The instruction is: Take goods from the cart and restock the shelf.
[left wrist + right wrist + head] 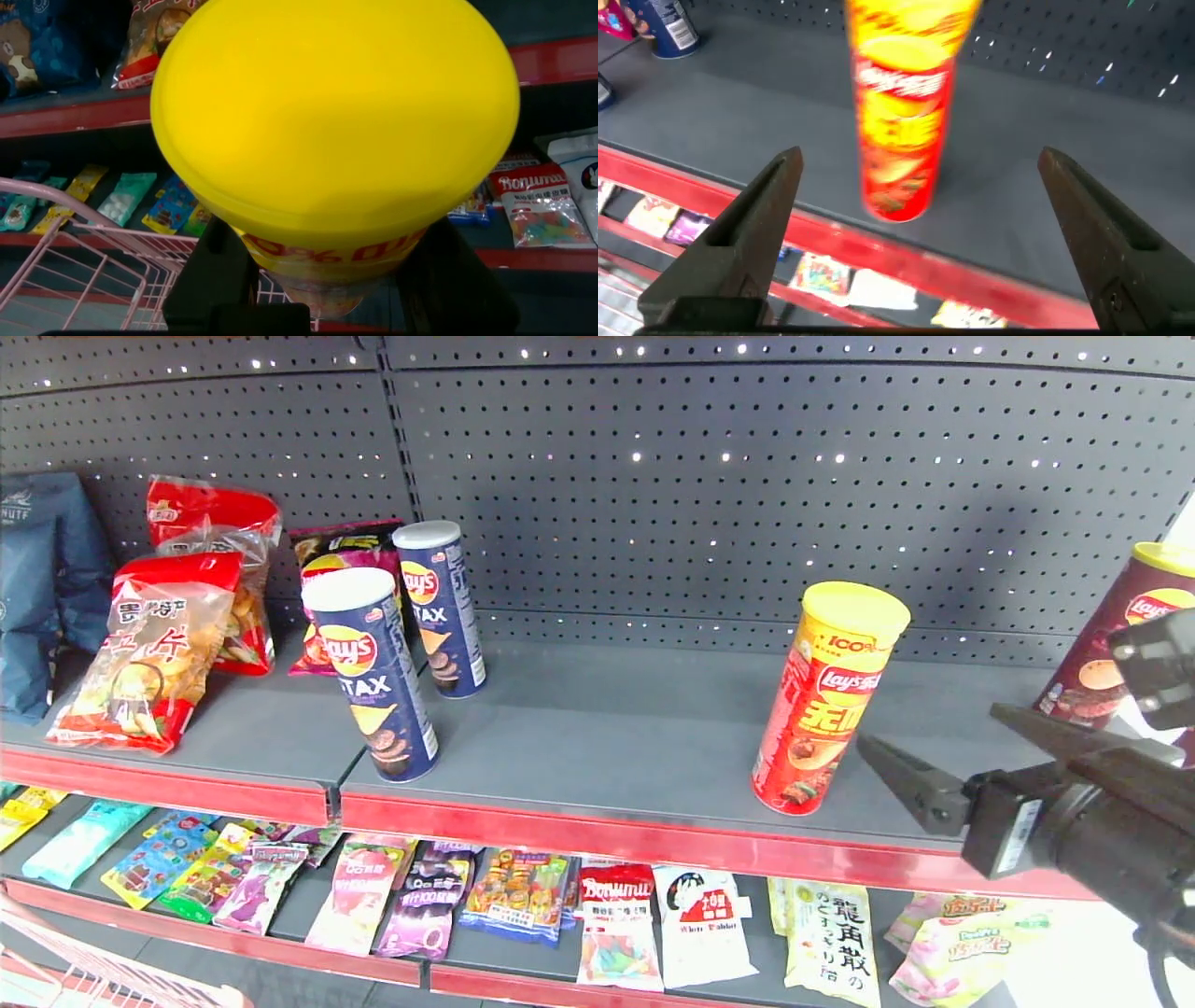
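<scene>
Left wrist view: left end effector [333, 280] gripping yellow-lidded can [336, 112]; right end effector [918, 157] open

Dark grey shelf [607, 737] with a glossy red front edge, backed by grey pegboard [747, 504] dotted with small holes. On it: a red-and-orange can [826, 709] with a yellow lid, two navy cans [373, 681] with pale grey lids, a maroon can [1106, 653] lidded yellow, and red-and-clear snack bags [149, 653]. The black left gripper [332, 294] frames a second can [336, 140] — plain bright yellow lid, red print on yellow below. The right gripper [926, 723] is black; the cart [75, 252] is pink wire.
</scene>
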`<state>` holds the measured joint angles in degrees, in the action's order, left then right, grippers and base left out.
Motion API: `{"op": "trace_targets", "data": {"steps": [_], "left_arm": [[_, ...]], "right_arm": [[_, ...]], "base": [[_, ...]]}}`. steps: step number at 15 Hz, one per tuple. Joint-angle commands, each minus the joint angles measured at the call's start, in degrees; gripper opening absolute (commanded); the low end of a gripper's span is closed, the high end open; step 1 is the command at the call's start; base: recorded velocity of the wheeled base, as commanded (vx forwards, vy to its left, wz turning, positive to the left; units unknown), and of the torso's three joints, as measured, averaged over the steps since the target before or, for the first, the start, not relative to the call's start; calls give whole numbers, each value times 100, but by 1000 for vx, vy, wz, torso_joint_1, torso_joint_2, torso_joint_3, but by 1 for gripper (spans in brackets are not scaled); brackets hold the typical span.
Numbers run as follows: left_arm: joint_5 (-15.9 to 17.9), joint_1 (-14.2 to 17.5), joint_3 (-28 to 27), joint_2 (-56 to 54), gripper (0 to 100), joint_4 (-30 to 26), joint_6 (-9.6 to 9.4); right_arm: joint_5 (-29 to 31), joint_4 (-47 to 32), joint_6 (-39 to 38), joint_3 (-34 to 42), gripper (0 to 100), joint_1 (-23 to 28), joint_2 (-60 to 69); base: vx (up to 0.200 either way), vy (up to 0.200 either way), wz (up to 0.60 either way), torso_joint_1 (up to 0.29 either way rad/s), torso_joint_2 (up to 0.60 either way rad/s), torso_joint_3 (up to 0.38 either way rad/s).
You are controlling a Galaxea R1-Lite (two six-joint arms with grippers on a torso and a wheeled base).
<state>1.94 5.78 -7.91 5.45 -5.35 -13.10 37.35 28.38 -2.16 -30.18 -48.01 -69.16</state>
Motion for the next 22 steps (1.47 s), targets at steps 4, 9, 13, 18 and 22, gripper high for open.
{"op": "trace_targets", "data": {"steps": [4, 9, 13, 18, 22], "left_arm": [[-255, 2, -105, 26, 0, -10, -148], [-783, -42, -800, 589, 0, -10, -131], [175, -42, -1309, 1116, 0, -27, 115], [562, -42, -1230, 1063, 0, -27, 396], [711, -42, -1116, 1055, 0, -27, 458]], "right_arm": [[-4131, -8, 1552, 1199, 100, 4010, 1994], [-5238, -1027, 1657, 1718, 100, 5970, 3541], [-5098, -3365, 1560, 1551, 100, 6093, 5175], [-3902, -3348, 1578, 1937, 100, 6084, 5729], [-4711, -3400, 1464, 1770, 100, 5302, 5386]], "base": [[0, 0, 0, 0, 0, 0], [0, 0, 0, 0, 0, 0], [0, 0, 0, 0, 0, 0], [0, 0, 0, 0, 0, 0], [0, 0, 0, 0, 0, 0]]}}
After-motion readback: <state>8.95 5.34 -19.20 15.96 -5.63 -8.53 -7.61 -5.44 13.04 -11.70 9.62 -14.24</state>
